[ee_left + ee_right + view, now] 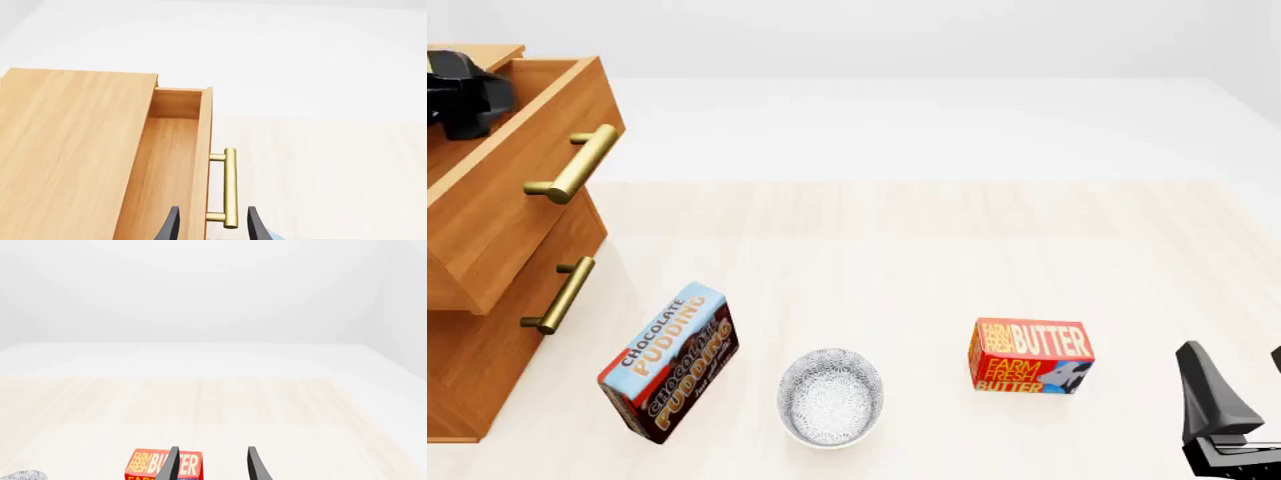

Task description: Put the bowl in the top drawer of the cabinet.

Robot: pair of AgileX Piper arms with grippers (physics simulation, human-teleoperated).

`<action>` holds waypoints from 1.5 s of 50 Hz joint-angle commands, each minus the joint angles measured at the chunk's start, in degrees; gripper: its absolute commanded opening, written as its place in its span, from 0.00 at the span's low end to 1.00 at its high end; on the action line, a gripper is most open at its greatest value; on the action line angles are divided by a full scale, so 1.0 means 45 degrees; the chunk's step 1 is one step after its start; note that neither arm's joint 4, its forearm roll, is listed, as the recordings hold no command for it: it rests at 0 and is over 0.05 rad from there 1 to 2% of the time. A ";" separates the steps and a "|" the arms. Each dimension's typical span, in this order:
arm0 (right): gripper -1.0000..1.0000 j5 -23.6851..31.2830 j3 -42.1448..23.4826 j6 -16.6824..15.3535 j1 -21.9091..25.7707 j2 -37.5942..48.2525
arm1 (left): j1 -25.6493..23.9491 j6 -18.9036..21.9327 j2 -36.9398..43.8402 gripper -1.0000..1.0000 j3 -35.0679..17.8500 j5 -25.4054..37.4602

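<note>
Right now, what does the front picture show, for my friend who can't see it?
A small round white bowl with dark speckles sits on the pale wooden table, between a chocolate pudding box and a red butter box. At the left, a light-brown wooden cabinet has its top drawer pulled open.

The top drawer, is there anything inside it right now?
In the left wrist view the top drawer is pulled partly open and the stretch of its interior that shows holds nothing. The cabinet top covers the rest. The bowl sits on the table.
</note>
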 commanded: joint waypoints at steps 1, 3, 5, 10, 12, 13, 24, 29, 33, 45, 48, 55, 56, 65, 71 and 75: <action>1.00 0.0005 0.0011 -0.0032 0.0005 -0.0018 | 0.0049 -0.0236 0.0475 1.00 0.0306 -0.0363; 1.00 0.0004 0.0011 -0.0034 0.0004 -0.0020 | 0.0049 -0.0225 0.0474 1.00 0.0339 -0.0410; 1.00 0.0005 0.0011 -0.0034 0.0008 -0.0017 | 0.0075 -0.0245 0.0544 1.00 0.0455 -0.0502; 1.00 0.0005 0.0011 -0.0030 0.0005 -0.0020 | -0.0006 -0.0337 0.0561 1.00 0.0414 -0.0321; 1.00 0.0005 0.0011 -0.0032 0.0006 -0.0019 | 0.0000 -0.0334 0.0545 1.00 0.0411 -0.0270; 1.00 0.0005 0.0011 -0.0032 0.0006 -0.0019 | 0.0000 -0.0334 0.0545 1.00 0.0411 -0.0270; 1.00 0.0005 0.0011 -0.0030 0.0005 -0.0020 | -0.0179 -0.0430 0.1002 1.00 0.0599 -0.0434; 1.00 0.0005 0.0011 -0.0031 0.0007 -0.0020 | -0.0186 -0.0417 0.1084 1.00 0.0692 -0.0503; 1.00 0.0004 0.0011 -0.0033 0.0003 -0.0020 | -0.0222 -0.0442 0.1142 1.00 0.0685 -0.0463; 1.00 0.0004 0.0011 -0.0029 0.0003 -0.0020 | -0.0225 -0.0340 0.1516 1.00 0.0925 -0.0733; 1.00 0.0005 0.0011 -0.0033 0.0007 -0.0021 | -0.0226 -0.0270 0.1522 1.00 0.0972 -0.0756; 1.00 0.0004 0.0011 -0.0032 0.0006 -0.0022 | -0.0482 -0.0169 0.1698 1.00 0.1144 -0.0795; 1.00 0.0005 0.0011 -0.0031 0.0008 -0.0020 | -0.0463 -0.0097 0.1675 1.00 0.1168 -0.0837; 1.00 0.0005 0.0011 -0.0030 0.0006 -0.0019 | -0.0593 0.0010 0.1691 1.00 0.1283 -0.0857; 1.00 0.0004 0.0011 -0.0029 0.0004 -0.0022 | -0.0860 0.0058 0.1770 1.00 0.1447 -0.0929; 1.00 0.0005 0.0011 -0.0031 0.0006 -0.0016 | -0.1087 0.0103 0.1745 1.00 0.1553 -0.0975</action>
